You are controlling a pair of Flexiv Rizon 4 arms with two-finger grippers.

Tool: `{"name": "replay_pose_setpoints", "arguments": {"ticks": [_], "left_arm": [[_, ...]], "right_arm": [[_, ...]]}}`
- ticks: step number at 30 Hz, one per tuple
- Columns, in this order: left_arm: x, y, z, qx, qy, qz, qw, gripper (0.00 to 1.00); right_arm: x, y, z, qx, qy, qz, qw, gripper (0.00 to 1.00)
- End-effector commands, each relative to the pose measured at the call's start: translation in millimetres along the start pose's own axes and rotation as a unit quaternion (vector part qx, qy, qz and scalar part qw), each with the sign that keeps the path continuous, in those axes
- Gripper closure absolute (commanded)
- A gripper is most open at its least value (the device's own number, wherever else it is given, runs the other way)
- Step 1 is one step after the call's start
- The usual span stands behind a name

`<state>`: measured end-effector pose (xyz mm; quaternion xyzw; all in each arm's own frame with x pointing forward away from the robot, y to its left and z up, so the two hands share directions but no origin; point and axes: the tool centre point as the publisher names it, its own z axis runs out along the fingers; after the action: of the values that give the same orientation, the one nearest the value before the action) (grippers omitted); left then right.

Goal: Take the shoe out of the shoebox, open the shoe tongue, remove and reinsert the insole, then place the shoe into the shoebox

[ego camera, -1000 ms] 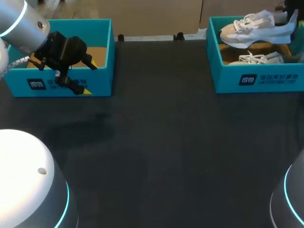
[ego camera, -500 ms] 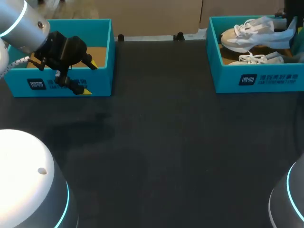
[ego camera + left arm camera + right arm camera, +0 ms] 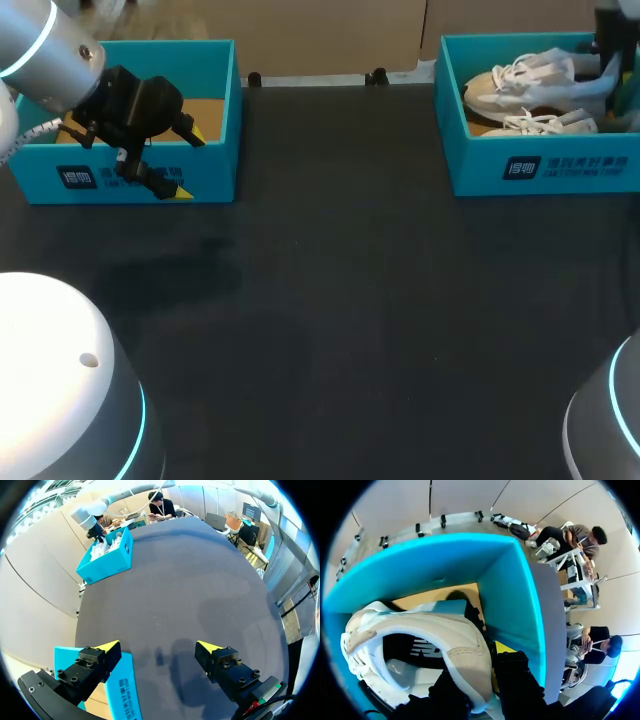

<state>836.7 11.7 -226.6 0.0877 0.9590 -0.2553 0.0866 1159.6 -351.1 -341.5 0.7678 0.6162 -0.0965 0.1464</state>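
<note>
**Dark worktop [image 3: 340, 300], boxes far apart**

Right fingers [image 3: 514, 676] are clamped on the heel of the white shoe [image 3: 445, 630], which sits low inside the right shoebox [image 3: 470, 165], near its side wall, behind a second shoe [image 3: 545, 123]. Left fingers [image 3: 100, 657] stand apart, one over the other shoebox [image 3: 215, 170], one over the worktop. Both boxes sit at the far edge, well apart. Black print marks each front wall.

The table [image 3: 330, 300] is matt black, the shoebox [image 3: 540, 165] smooth teal cardboard, the shoe [image 3: 530, 85] matt, leather-like white.
</note>
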Motion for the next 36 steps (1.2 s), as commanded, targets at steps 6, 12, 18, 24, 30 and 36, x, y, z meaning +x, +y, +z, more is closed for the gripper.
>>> {"name": "replay_pose_setpoints", "arguments": {"ticks": [6, 12, 18, 24, 30, 36], "left_arm": [[0.2, -0.7, -0.4, -0.002, 0.0, 0.0, 1.0, 0.0], [0.2, -0.7, -0.4, -0.002, 0.0, 0.0, 1.0, 0.0], [0.2, -0.7, -0.4, -0.002, 0.0, 0.0, 1.0, 0.0], [0.2, -0.7, -0.4, -0.002, 0.0, 0.0, 1.0, 0.0], [0.2, -0.7, -0.4, -0.002, 0.0, 0.0, 1.0, 0.0], [0.2, -0.7, -0.4, -0.002, 0.0, 0.0, 1.0, 0.0]], "right_arm": [[2.9, -0.8, 16.6, -0.001, 0.011, -0.004, 1.0, 1.0], [3.2, 2.8, 23.9, -0.001, 0.009, -0.014, 1.0, 1.0], [-0.2, 2.4, 24.3, 0.002, 0.005, -0.016, 1.0, 0.58], [-3.0, 0.2, 20.7, 0.003, 0.007, -0.009, 1.0, 0.53], [-2.1, -3.6, 8.3, -0.001, 0.011, -0.008, 1.0, 0.51], [0.1, -8.7, -5.2, -0.004, 0.017, -0.009, 1.0, 0.35]]}}
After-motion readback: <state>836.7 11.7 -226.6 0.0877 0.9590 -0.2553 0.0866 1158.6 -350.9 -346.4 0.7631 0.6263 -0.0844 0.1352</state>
